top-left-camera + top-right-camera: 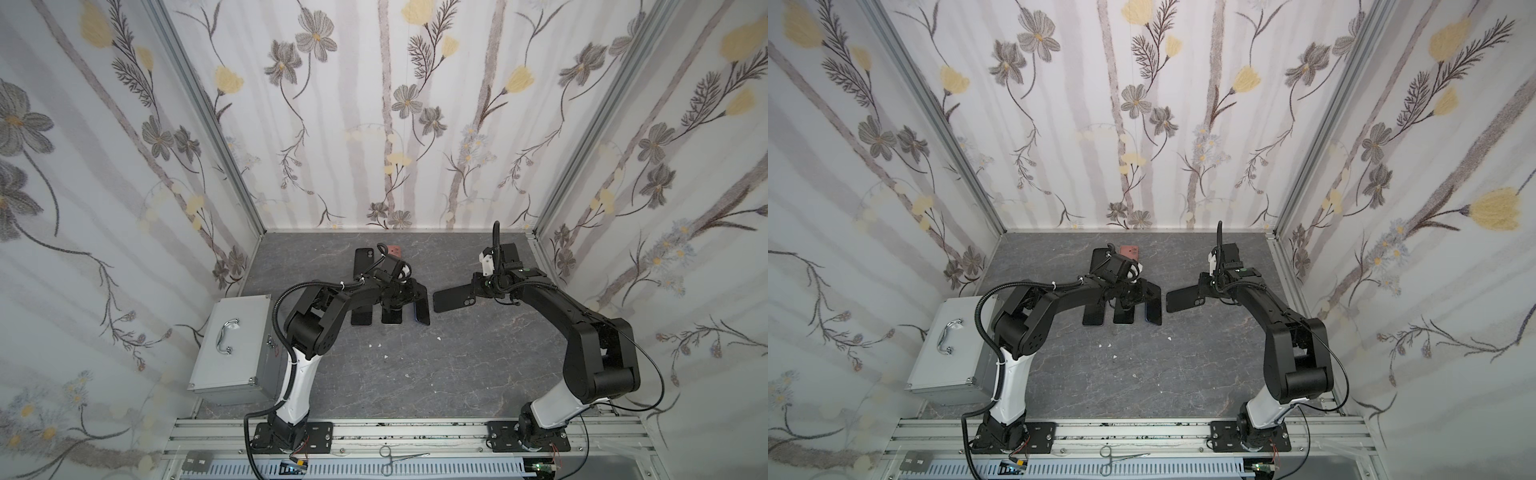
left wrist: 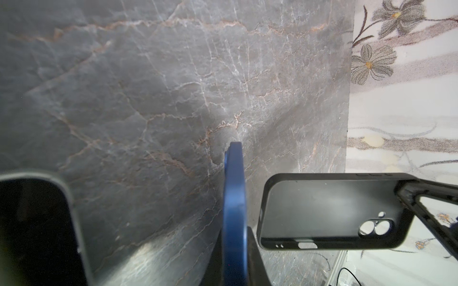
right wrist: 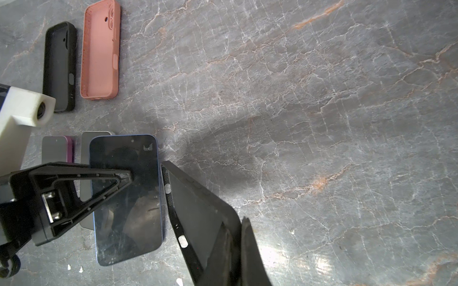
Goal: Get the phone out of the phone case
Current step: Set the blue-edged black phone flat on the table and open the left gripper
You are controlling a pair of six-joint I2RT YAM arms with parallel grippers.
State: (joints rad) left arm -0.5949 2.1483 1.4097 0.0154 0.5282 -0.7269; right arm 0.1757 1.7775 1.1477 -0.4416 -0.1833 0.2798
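Observation:
The blue phone (image 2: 234, 210) is out of its case and stands on edge between the pads of my left gripper (image 2: 235, 250), which is shut on it. In both top views this phone (image 1: 422, 311) (image 1: 1154, 308) hangs at the table's middle, just left of the empty black phone case (image 1: 454, 300) (image 1: 1185, 301). My right gripper (image 3: 236, 237) is shut on the camera end of the case (image 3: 198, 218), holding it above the table. A narrow gap separates the phone (image 3: 128, 222) from the case. The case's inside (image 2: 329, 210) is bare.
Two more phones (image 1: 360, 318) (image 1: 392, 318) lie flat under the left arm. Behind them lie an empty black case (image 3: 59, 66) and a pink case (image 3: 100, 49). A metal box (image 1: 232, 345) stands at the left; forceps (image 1: 399, 459) lie on the front rail.

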